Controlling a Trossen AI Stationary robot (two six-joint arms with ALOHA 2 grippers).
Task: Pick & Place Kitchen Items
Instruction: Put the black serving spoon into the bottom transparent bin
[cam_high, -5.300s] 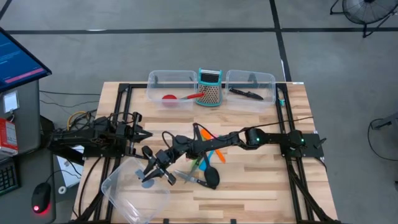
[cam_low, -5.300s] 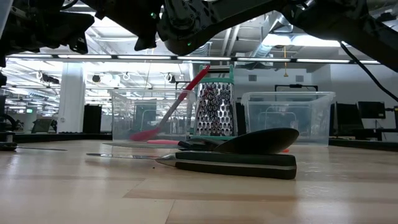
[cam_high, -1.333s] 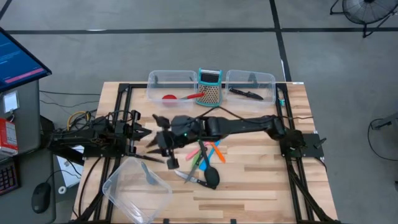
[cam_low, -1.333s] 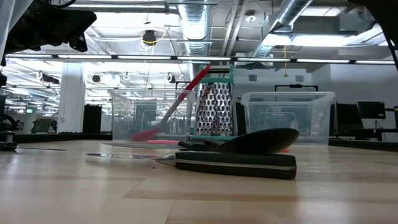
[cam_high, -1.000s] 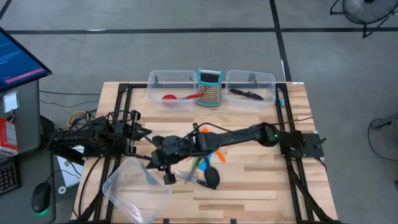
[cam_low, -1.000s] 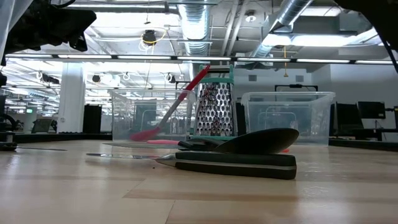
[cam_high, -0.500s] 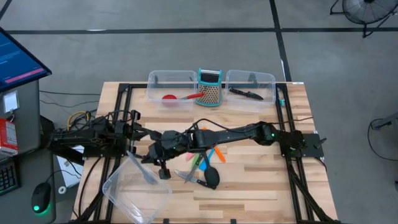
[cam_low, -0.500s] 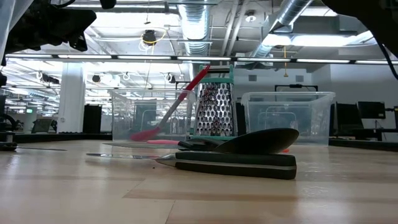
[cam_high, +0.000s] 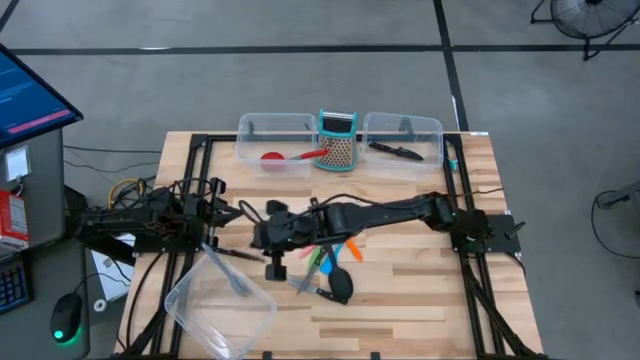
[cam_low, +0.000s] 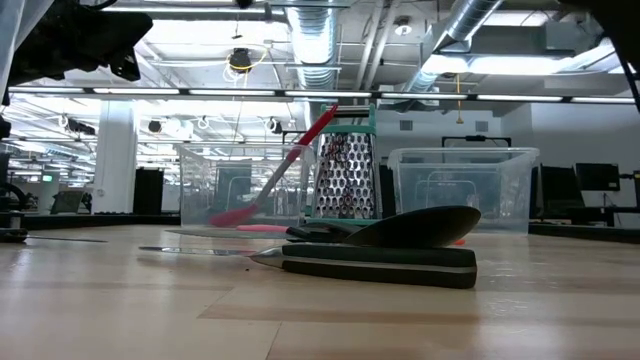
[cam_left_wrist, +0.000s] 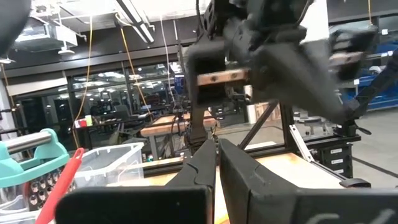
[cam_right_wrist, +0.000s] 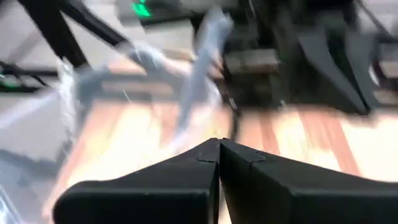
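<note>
My right gripper (cam_high: 250, 240) (cam_right_wrist: 219, 142) is shut with nothing in it and hovers just beyond the far rim of a clear tub (cam_high: 205, 310). A grey-blue spoon (cam_high: 230, 278) (cam_right_wrist: 200, 74) lies in that tub with its handle leaning on the rim. A black-handled knife (cam_high: 312, 289) (cam_low: 375, 262), a black spoon (cam_high: 340, 284) (cam_low: 420, 225) and green, orange and blue spatulas (cam_high: 332, 250) lie on the table under the right arm. My left gripper (cam_high: 238, 212) (cam_left_wrist: 217, 143) waits shut at the table's left.
Along the far edge stand a clear tub (cam_high: 250, 130) with a red spoon (cam_high: 290, 156), a teal-framed grater (cam_high: 338, 140) and a clear tub (cam_high: 430, 135) holding a black knife (cam_high: 395, 150). Black frame rails (cam_high: 195, 150) border the table's sides.
My right gripper has drawn back from over the near-left tub toward the table's far and right side and risen a little. It tips down less steeply than before and has closed.
</note>
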